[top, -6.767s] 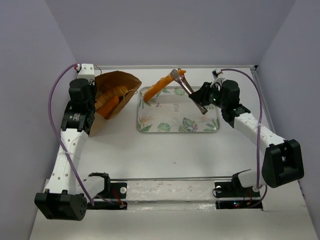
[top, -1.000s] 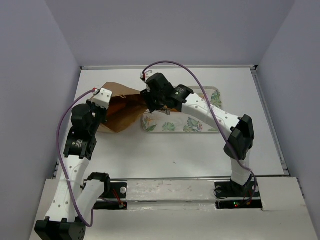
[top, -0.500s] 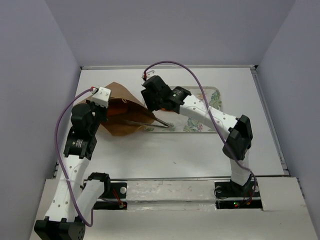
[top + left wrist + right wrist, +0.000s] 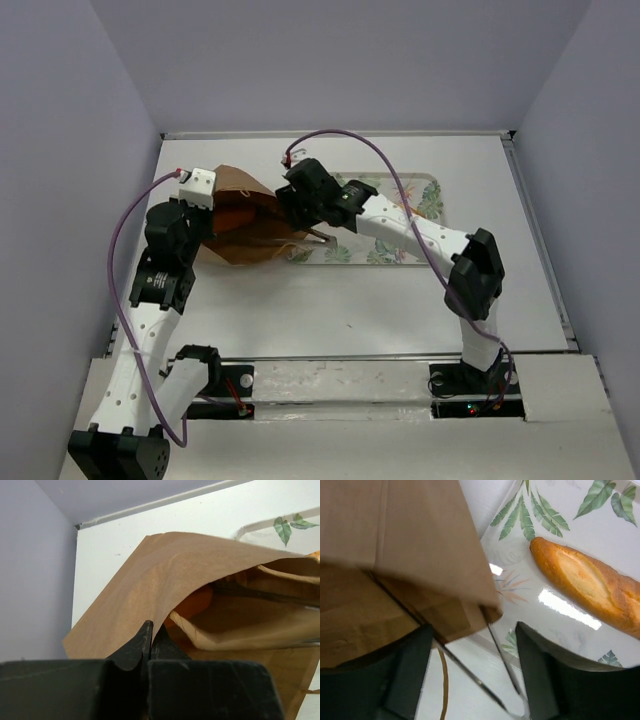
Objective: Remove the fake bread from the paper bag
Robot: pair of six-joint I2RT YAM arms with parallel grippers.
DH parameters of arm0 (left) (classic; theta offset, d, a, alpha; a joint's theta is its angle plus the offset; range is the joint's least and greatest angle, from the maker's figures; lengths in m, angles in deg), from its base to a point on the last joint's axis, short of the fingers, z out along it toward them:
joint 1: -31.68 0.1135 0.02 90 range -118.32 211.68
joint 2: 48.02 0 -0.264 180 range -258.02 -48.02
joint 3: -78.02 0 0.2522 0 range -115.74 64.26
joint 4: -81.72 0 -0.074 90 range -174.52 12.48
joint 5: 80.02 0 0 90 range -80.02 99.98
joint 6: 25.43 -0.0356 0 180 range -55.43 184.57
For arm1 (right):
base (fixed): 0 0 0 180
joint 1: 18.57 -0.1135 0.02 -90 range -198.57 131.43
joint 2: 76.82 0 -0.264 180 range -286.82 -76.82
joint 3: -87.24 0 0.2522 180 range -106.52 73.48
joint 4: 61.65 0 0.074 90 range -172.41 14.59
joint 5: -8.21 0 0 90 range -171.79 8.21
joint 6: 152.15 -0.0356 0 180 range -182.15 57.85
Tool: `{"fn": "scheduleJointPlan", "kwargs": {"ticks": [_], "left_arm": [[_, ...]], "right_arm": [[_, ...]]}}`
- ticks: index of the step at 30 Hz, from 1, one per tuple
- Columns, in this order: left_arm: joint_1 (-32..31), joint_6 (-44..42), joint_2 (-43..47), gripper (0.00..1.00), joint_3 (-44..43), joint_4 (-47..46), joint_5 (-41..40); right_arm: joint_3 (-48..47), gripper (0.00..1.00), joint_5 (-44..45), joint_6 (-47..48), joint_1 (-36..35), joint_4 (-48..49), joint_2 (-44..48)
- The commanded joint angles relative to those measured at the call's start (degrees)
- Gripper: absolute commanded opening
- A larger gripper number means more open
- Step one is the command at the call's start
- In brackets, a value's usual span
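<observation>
While the left tool is pressed together on the upper flap of the paper bag, at the lower middle of its wrist view, the bag lies on its side on the counter with its mouth facing the tray. That pinch seems meant to hold the opening up so something can reach inside. An orange loaf of fake bread shows in the shadow under the flap, not yet out. The tongs run into the mouth from between the fingers of the right tool, apparently to fetch that loaf without crushing the paper. Those fingers stand wide apart on either side of the tongs; whether they press on them I cannot tell. A baguette already lies on the tray, at the right of the right wrist view, clear of the bag.
</observation>
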Motion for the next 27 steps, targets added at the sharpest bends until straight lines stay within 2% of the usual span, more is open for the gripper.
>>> {"fn": "scheduleJointPlan", "kwargs": {"ticks": [1, 2, 3, 6, 7, 9, 12, 14, 15, 19, 23, 26, 27], "left_arm": [[0.06, 5.37, -2.08, 0.0, -2.98, -1.76, -5.95], [0.06, 6.42, -2.7, 0.0, -3.51, -1.23, -6.31], [0.06, 6.95, -3.92, 0.0, -5.08, -0.61, -6.23], [0.24, 10.02, -5.6, 0.0, -8.76, 1.06, -5.53], [0.5, 10.9, -7.17, 0.0, -9.91, 2.11, -5.17], [0.85, 13.01, -8.94, 0.0, -14.03, 3.61, -4.65], [2.08, 15.56, -14.37, 0.0, -20.96, 7.91, -3.25], [4.27, 17.66, -16.76, 0.0, -24.85, 11.69, -1.31], [5.07, 18.64, -19.2, 0.0, -28.61, 12.83, 1.57], [10.69, 24.78, -24.48, 0.0, -36.79, 18.36, 7.82], [16.66, 27.95, -27.75, 0.0, -40.33, 19.43, 13.45], [23.86, 30.5, -30.3, 0.0, -40.25, 20.05, 20.21], [25.71, 31.47, -31.0, 0.0, -39.73, 20.05, 24.67]], "right_arm": [[5.22, 0.77, 0.33, -0.59, 1.72, 6.79, 9.6], [6.46, 0.84, 0.25, -1.12, 3.04, 7.84, 13.19], [7.78, 1.0, -1.67, -1.91, 4.97, 9.51, 14.97], [11.82, 1.0, -7.82, -6.21, 18.13, 9.88, 19.36], [14.09, 1.0, -9.84, -7.18, 24.96, 9.79, 20.08], [16.3, 1.0, -10.91, -7.62, 31.76, 9.88, 21.04], [19.91, 1.0, -21.15, -10.7, 45.21, 10.58, 21.75], [22.45, 1.0, -21.47, -12.46, 49.97, 12.15, 21.58], [23.95, 1.0, -18.24, -12.46, 52.69, 12.77, 21.32], [24.22, 1.0, -6.11, -7.73, 53.24, 11.55, 19.2], [25.55, 1.0, -3.8, -9.03, 53.85, 13.39, 19.47], [23.7, 1.0, -2.57, -10.79, 54.38, 10.94, 17.45], [24.13, 1.0, -2.13, -10.79, 54.38, 11.02, 17.45]]}}
